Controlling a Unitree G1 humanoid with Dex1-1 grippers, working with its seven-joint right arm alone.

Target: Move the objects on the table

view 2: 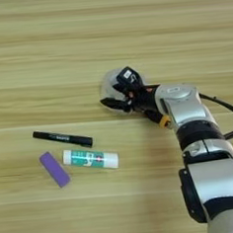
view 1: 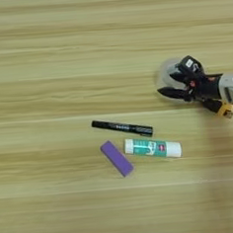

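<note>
On the table (view 1: 44,55) my right gripper (view 1: 174,84) reaches in from the right, open, over the clear tape roll (view 1: 163,72). One black finger (view 2: 120,83) lies across the roll's middle and the other sits at its near rim. The roll lies flat on the wood. A yellow tape measure (view 1: 225,111) peeks out under my wrist, mostly hidden by the arm. Further left and nearer lie the black marker (view 1: 122,128), the white-green glue stick (view 1: 152,148) and the purple eraser block (view 1: 117,158), close together and apart from the gripper.
My silver forearm (view 2: 206,156) runs from the bottom right corner up to the wrist, with a black cable (view 2: 226,107) looping off its right side. Bare wood spreads across the far half and the left side.
</note>
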